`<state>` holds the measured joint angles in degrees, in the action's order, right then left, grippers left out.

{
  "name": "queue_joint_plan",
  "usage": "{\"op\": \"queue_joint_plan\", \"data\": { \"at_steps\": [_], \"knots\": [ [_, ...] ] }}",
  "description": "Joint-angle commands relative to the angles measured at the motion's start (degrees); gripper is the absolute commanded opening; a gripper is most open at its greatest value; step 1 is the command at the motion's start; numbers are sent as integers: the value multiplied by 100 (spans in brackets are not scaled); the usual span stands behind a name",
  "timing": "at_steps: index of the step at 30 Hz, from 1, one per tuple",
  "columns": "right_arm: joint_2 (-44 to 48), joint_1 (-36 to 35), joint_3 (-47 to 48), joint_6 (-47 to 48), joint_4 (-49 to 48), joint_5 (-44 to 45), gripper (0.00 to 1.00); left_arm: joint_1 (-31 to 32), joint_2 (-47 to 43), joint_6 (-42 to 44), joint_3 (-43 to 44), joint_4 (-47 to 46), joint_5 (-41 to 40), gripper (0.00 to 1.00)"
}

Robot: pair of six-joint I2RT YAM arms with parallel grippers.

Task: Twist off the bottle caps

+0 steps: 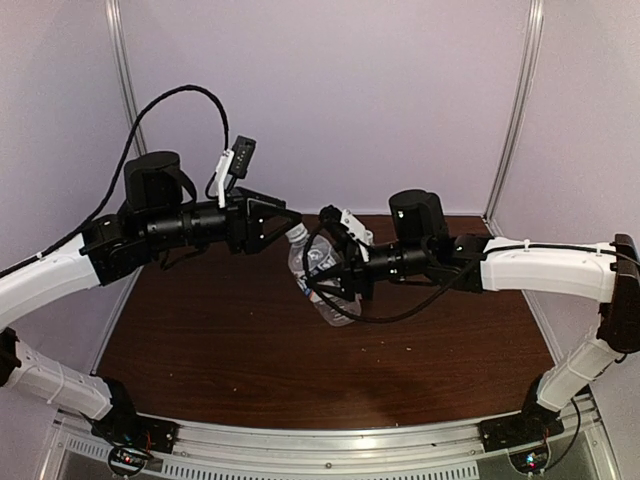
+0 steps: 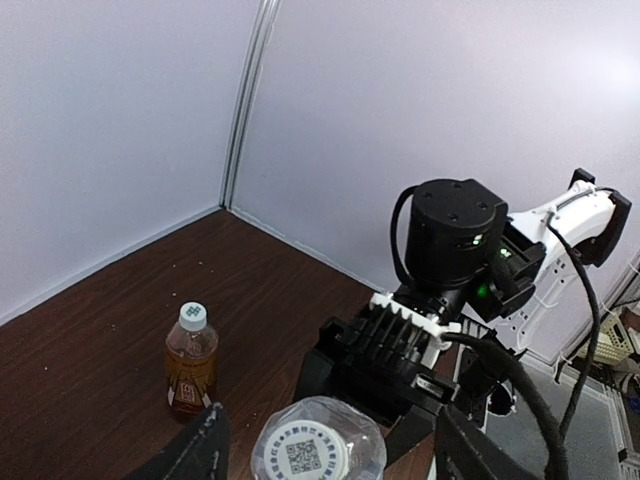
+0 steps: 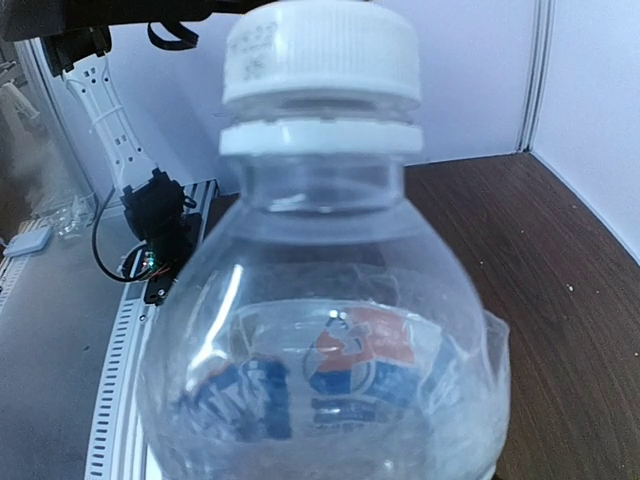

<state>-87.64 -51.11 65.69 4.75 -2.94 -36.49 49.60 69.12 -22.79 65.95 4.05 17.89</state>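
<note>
My right gripper [image 1: 338, 278] is shut on the body of the clear bottle [image 1: 318, 272] with the white-blue label and holds it tilted above the table. The bottle fills the right wrist view [image 3: 320, 370] and hides the fingers there. Its white cap [image 3: 320, 52] is on the neck. My left gripper [image 1: 283, 222] is open at the bottle's top. In the left wrist view the cap [image 2: 307, 455] sits between the two spread fingers [image 2: 200, 445] without touching them. The amber bottle [image 2: 190, 362] stands upright on the table with its white cap [image 2: 192, 316] on. It is hidden in the top view.
The brown table [image 1: 220, 340] is bounded by pale walls at the back and both sides. A metal rail [image 1: 330, 440] runs along the near edge by the arm bases. The right arm's black wrist [image 2: 455, 240] is close behind the held bottle.
</note>
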Motion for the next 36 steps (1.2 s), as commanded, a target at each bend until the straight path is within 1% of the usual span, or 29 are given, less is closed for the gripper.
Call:
{"op": "queue_joint_plan", "data": {
  "at_steps": [1,4,7,12,17,24,25,28,36],
  "knots": [
    [185,14,-56,38,-110,-665,49,-17,-353,586,-171,-239,522,73],
    [194,14,-20,58,-62,-1018,49,-30,-539,821,-278,-257,801,75],
    [178,14,58,103,39,-1449,49,-32,-664,1031,-328,-278,1300,75],
    [128,14,152,32,54,-2045,49,-39,-636,1152,-285,-268,1946,75],
    [89,16,188,-59,-11,-2418,49,-39,-491,1184,-264,-372,2277,73],
    [28,10,225,-119,-22,-2784,48,-39,-285,1235,-249,-373,2368,69],
    [27,17,233,-130,-29,-2811,48,-39,-259,1237,-250,-517,2367,68],
    [13,6,234,-150,-40,-2859,47,-39,-184,1235,-241,-561,2408,64],
    [-21,9,260,-150,-49,-2849,47,-39,-45,1190,-234,-616,2579,47]
  ]
}}
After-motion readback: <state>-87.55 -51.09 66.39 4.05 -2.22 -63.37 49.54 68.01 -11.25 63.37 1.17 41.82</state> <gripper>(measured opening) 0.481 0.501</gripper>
